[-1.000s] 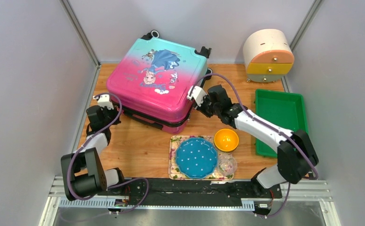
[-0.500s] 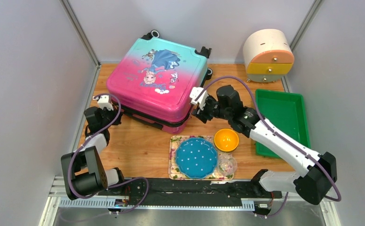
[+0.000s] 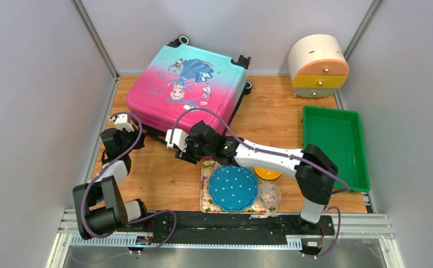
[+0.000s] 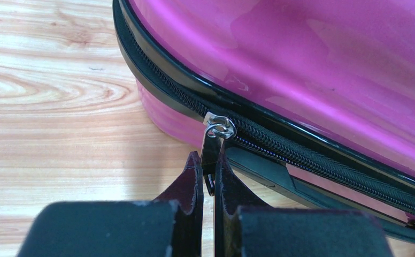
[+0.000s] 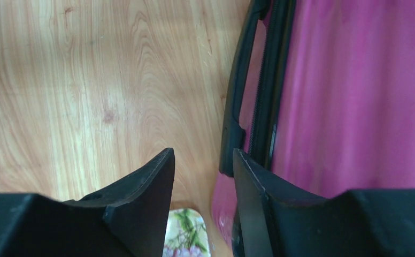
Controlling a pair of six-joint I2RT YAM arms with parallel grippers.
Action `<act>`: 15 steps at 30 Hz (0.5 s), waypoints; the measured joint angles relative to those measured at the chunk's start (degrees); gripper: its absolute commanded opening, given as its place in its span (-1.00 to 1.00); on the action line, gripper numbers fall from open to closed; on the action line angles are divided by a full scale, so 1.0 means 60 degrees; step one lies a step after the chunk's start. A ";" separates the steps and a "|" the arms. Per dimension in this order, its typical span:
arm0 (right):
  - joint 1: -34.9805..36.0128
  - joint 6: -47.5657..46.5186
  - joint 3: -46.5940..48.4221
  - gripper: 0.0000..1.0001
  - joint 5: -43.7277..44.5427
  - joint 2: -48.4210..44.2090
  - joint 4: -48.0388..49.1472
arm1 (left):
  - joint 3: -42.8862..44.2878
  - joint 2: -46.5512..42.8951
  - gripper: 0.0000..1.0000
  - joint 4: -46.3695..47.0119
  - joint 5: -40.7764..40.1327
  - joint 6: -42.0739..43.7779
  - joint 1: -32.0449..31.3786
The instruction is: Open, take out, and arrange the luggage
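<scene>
The luggage (image 3: 183,92) lies flat, lid up, at the back left of the surface (image 3: 169,173), wheels toward the far wall. My left fingers (image 4: 192,182) are clenched on its zipper pull (image 4: 212,147) at the near left corner. My right fingers (image 5: 146,182) stand parted, gripping nothing, just beside the luggage's near edge. That arm reaches across the floral tray (image 3: 206,187) holding the blue plate (image 3: 232,187) and half hides the orange bowl (image 3: 267,174). The green tray (image 3: 333,134) and round cabinet (image 3: 317,66) sit close together, to the right.

Luggage (image 3: 186,89) lid: small blue lettering beside the cartoon print, too small to read.
Elsewhere: no legible text, brand, number or sign in any view.
</scene>
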 measured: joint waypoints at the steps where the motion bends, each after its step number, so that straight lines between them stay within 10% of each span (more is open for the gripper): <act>1: 0.0109 0.0000 0.0084 -0.03 0.0109 0.0240 0.0131 | -0.0036 -0.0036 -1.00 0.0022 -0.0025 -0.0047 -0.0007; 15: 0.0743 -0.0277 0.2517 0.00 0.1450 0.3326 0.0987 | -0.0710 -0.0627 -1.00 0.0430 -0.0248 -0.0488 -0.0087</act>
